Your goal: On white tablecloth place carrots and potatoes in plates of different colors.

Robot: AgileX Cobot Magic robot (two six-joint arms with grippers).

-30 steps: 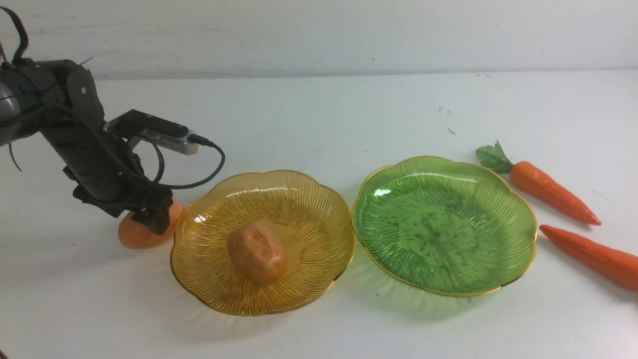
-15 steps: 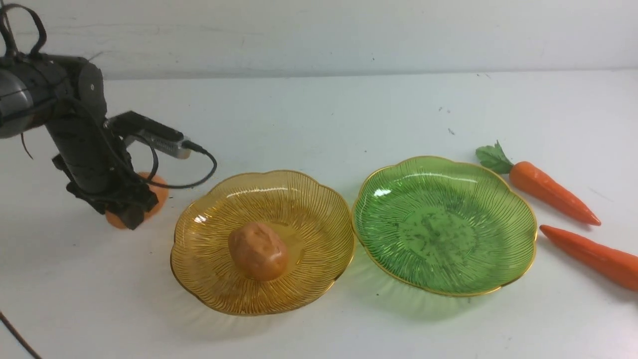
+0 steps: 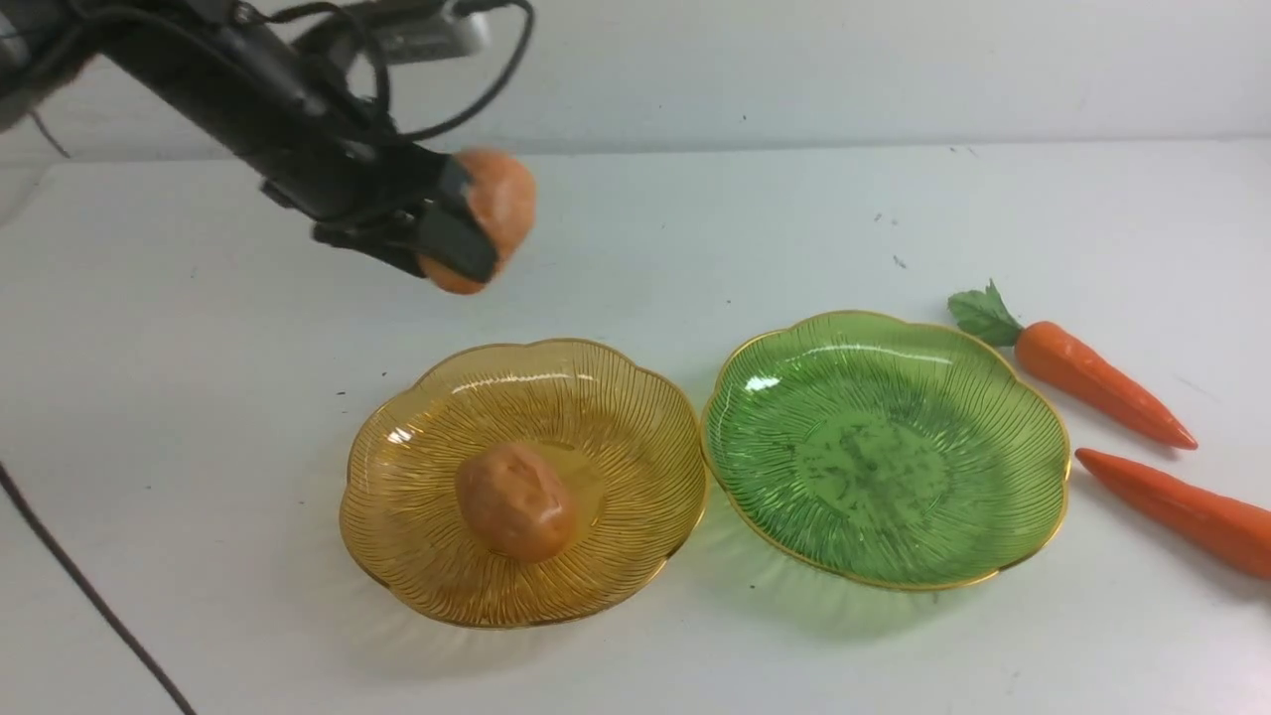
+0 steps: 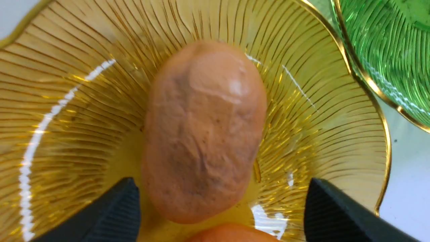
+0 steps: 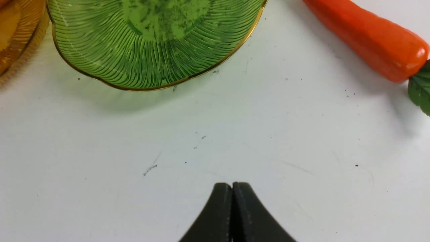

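Observation:
One potato point(image 3: 514, 501) point(image 4: 205, 127) lies in the middle of the amber plate point(image 3: 397, 437) point(image 4: 319, 117). A second potato point(image 3: 501, 199) point(image 4: 231, 234) is up in the air behind that plate, at the tips of my left gripper point(image 3: 472, 233) point(image 4: 220, 181). In the left wrist view the fingers point(image 4: 322, 208) stand wide apart, with a gap on each side of it. The green plate point(image 3: 884, 447) point(image 5: 151, 50) is empty. Two carrots point(image 3: 1092, 382) point(image 3: 1182, 511) lie on the white tablecloth point(image 3: 695, 228) to its right. My right gripper point(image 5: 231, 185) is shut above bare cloth.
A dark cable point(image 3: 89, 596) runs across the cloth at the near left. The two plates almost touch in the middle. One carrot point(image 5: 366, 37) lies beyond the right gripper, beside the green plate.
My left arm has lifted the second potato off the cloth left of the amber plate and carried it up and to the right. The right arm has not moved.

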